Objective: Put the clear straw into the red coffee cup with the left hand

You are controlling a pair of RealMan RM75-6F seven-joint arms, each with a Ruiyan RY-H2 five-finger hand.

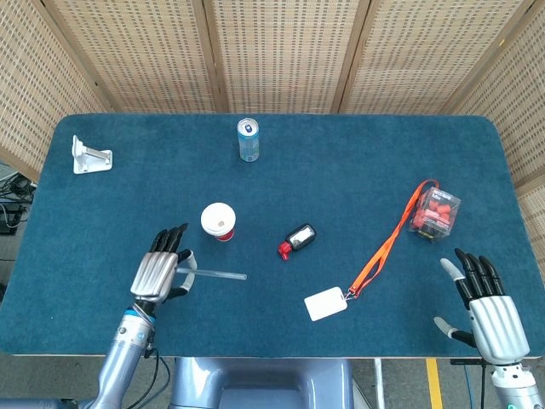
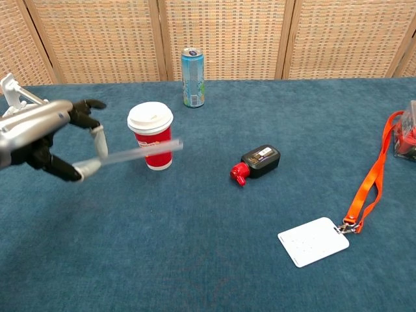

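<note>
The red coffee cup (image 1: 219,221) (image 2: 151,136) with a white lid stands left of the table's middle. My left hand (image 1: 159,270) (image 2: 45,138) is lifted off the cloth, just left of and nearer than the cup. It pinches one end of the clear straw (image 1: 220,273) (image 2: 133,153). The straw sticks out to the right, roughly level, and in the chest view crosses in front of the cup's body. My right hand (image 1: 490,308) hovers above the near right corner with fingers spread and nothing in it; only the head view shows it.
A blue drink can (image 1: 247,140) stands at the back. A small black bottle with a red cap (image 1: 296,239) lies right of the cup. A white card on an orange lanyard (image 1: 366,273), a clear box of red items (image 1: 435,211) and a white bracket (image 1: 88,156) also lie around.
</note>
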